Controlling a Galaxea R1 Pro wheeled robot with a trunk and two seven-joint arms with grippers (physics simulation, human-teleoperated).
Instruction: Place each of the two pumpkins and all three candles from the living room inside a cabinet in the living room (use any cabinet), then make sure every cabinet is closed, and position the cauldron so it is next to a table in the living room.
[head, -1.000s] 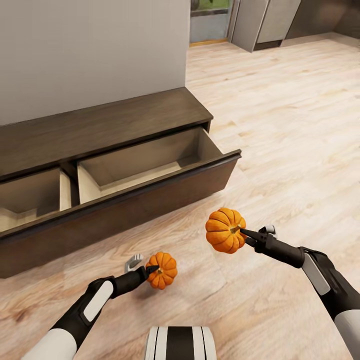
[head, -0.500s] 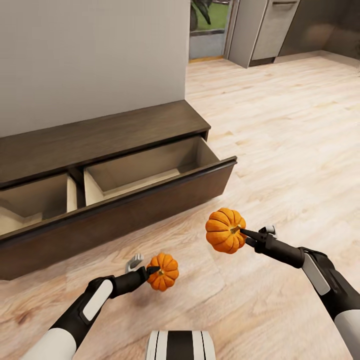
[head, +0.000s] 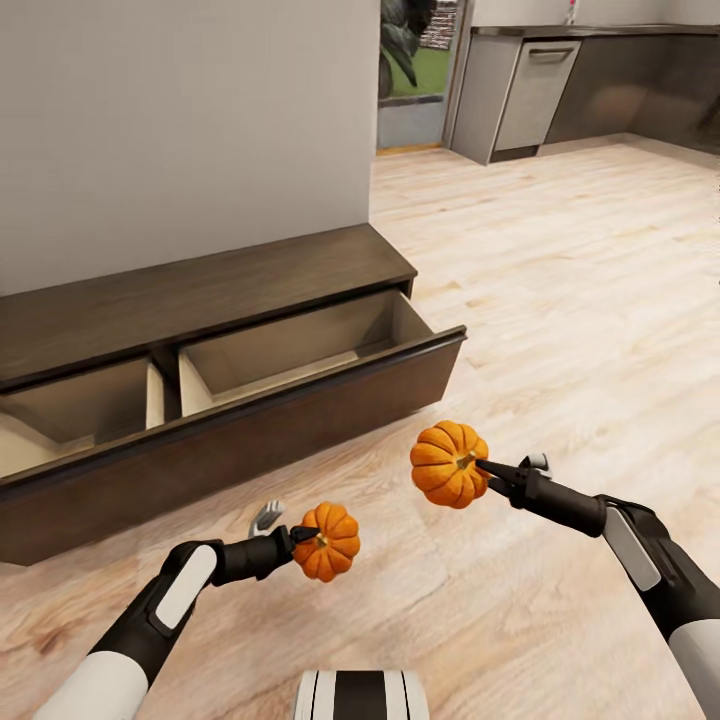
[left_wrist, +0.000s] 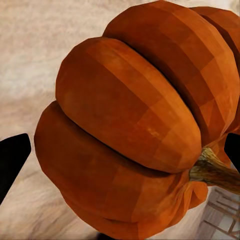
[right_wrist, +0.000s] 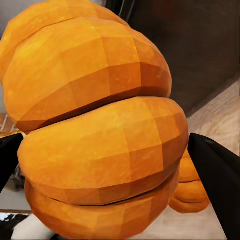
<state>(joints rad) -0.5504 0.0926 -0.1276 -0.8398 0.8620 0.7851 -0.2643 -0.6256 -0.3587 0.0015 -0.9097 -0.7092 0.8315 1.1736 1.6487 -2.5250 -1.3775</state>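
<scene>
1. A pale wooden plank floor (head: 560, 250) runs from the robot to a kitchen area at the far end, where dark grey cupboards (head: 610, 85) stand; a plain light grey wall (head: 180, 130) rises directly behind the cabinet.
2. The long, low dark-brown wooden cabinet (head: 200, 290) stands against that wall, with its wide front (head: 240, 440) pulled out toward the robot, showing two lighter wooden compartments side by side, both empty where visible.
3. The smaller bright-orange ribbed pumpkin (head: 326, 541) hangs above the floor in front of the cabinet's pulled-out front, well apart from it. The left end effector (head: 300, 537) is clamped on it at the stem side; in the left wrist view the pumpkin (left_wrist: 135, 125) shows deep orange lobes and a brown stem between two black fingertips (left_wrist: 12, 160).
4. The larger, lighter-orange ribbed pumpkin (head: 448, 463) is held above the floor off the cabinet's open right corner, gripped by the right end effector (head: 484, 468). In the right wrist view this pumpkin (right_wrist: 95, 130) sits between black fingers (right_wrist: 217, 170), with the cabinet's dark wood behind it.
</scene>
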